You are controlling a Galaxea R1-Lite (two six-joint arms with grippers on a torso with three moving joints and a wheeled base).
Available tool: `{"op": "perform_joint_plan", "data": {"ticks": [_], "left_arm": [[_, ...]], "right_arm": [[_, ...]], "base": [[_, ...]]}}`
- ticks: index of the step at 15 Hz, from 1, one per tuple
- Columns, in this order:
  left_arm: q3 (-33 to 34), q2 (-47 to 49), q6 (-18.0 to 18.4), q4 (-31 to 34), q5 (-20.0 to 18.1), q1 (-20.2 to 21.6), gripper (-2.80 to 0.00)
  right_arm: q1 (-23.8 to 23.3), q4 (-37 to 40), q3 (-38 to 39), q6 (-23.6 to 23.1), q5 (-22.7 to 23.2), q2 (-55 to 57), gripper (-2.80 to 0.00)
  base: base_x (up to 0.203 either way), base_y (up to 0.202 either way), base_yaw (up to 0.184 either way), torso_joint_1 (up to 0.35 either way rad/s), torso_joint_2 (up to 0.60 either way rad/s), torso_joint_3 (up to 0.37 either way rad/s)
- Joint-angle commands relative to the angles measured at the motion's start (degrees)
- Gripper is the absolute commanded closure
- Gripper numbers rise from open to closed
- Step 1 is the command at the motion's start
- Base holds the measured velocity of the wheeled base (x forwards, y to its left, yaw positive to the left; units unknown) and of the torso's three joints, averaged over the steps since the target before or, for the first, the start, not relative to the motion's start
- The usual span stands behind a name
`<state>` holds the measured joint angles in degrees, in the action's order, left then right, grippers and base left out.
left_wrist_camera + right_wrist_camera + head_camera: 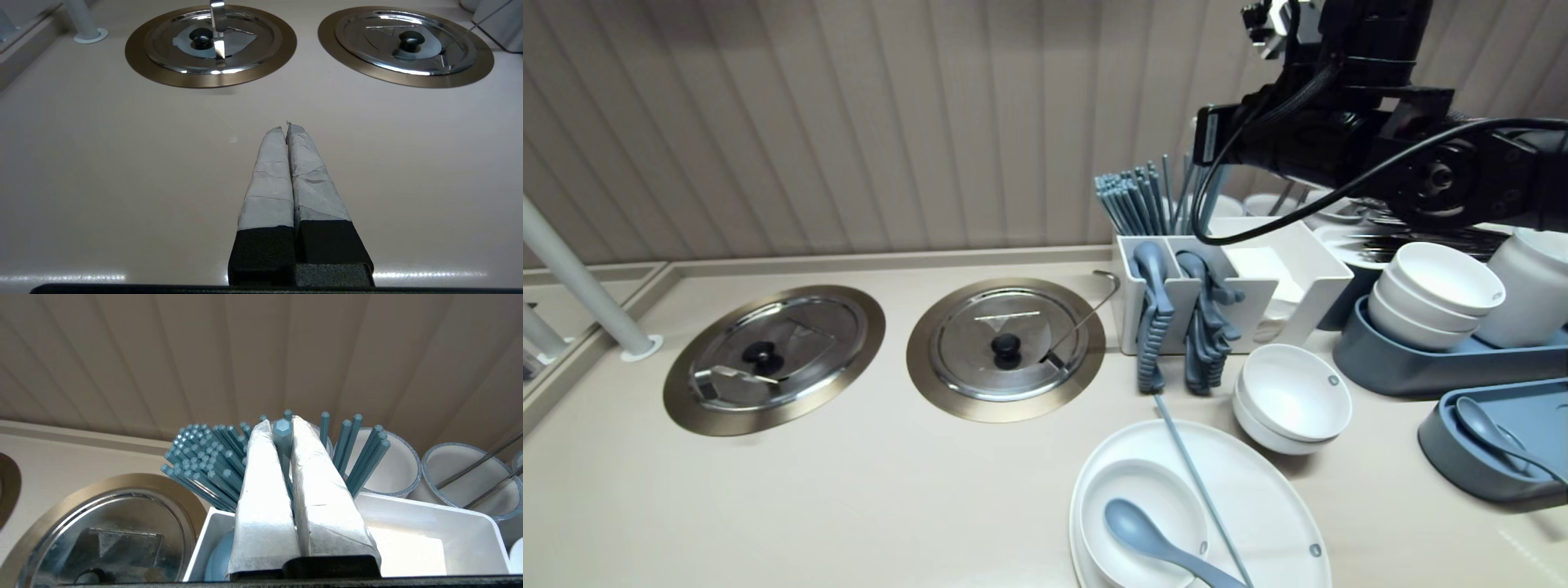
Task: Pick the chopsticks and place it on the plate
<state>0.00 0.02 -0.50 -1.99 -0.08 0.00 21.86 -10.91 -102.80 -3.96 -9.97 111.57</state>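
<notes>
My right gripper is shut on the top end of one blue chopstick, above the white cutlery organiser. Beside it, a bundle of several more blue chopsticks stands in the organiser's back corner. In the head view the right arm reaches in from the upper right over the organiser and the chopstick bundle; its fingers are hidden there. My left gripper is shut and empty, hanging low over bare beige counter in front of two round steel lids.
A white plate at the front holds a bowl, a blue spoon and a single chopstick. Stacked white bowls sit behind it. Two steel lids lie in the counter. Blue trays with bowls fill the right.
</notes>
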Motion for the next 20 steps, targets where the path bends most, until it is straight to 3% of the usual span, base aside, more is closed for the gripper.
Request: {"op": "perform_joint_plan", "data": {"ticks": [1,5,20], "left_arm": [[0.4,0.0,0.0,0.0,0.0,0.0,0.00],[0.4,0.0,0.0,0.0,0.0,0.0,0.00],[0.4,0.0,0.0,0.0,0.0,0.0,0.00]], "right_arm": [[0.0,-0.1,0.3,0.2,0.0,-2.7,0.00],[0.0,-0.1,1.1,0.3,-2.0,-6.2,0.00],[0.0,1.9,5.2,2.1,-0.5,-16.6,0.00]], "base": [[0.000,0.000,0.000,0.000,0.00,0.000],[0.000,0.000,0.000,0.000,0.00,0.000],[0.000,0.000,0.000,0.000,0.00,0.000]]}}
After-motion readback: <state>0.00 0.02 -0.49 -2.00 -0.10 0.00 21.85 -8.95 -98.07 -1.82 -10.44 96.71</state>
